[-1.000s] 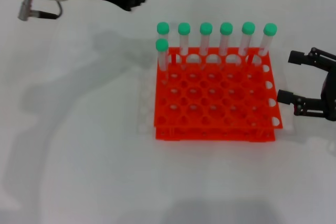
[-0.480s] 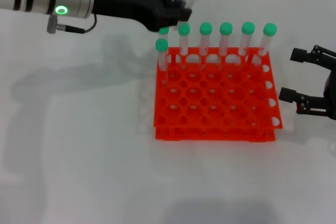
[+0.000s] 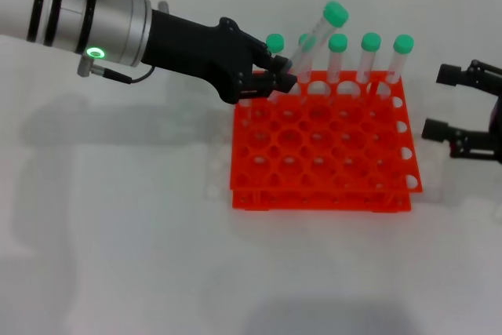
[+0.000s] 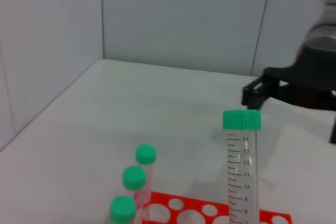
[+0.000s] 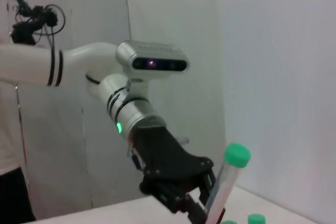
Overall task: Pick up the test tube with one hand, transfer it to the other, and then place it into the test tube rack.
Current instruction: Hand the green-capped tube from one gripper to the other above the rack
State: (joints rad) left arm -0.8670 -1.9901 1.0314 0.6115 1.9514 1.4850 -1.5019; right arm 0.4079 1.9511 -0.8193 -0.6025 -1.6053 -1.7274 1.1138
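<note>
**A:** What is counted in the head view?

**B:** One orange-red rack point(image 3: 329, 147) is seen on the white table point(image 3: 118, 233), towards its far edge. Five standing tubes point(image 3: 370, 56) with green caps can be counted in the rack's far row. One more test tube point(image 3: 320, 33) is held above them. Two grippers are in view.

**A:** How is the held tube placed?

**B:** It is clamped by its lower part in the left gripper point(image 3: 278, 80), over the rack's far left corner. It is tilted, with the cap raised away from the fingers. The rack's holes at that corner are covered by the gripper. The right gripper point(image 3: 443, 101) is moving near the table's right edge, beside the rack and apart from it, with its fingers spread and nothing between them.

**A:** And in the left wrist view?

**B:** One test tube point(image 4: 242, 171) is shown close up, upright, with its graduation marks readable. Three standing tubes point(image 4: 134, 178) and a strip of the rack point(image 4: 210, 216) are seen below it. The right gripper point(image 4: 294, 85) is seen beyond it, well apart. The left gripper's own fingers are not shown here.

**A:** And in the right wrist view?

**B:** The left gripper point(image 5: 178, 182) is seen closed on the test tube point(image 5: 223, 187), with the cap slanting above the fingers. Two green caps point(image 5: 255, 219) are cut off at the picture's border.
</note>
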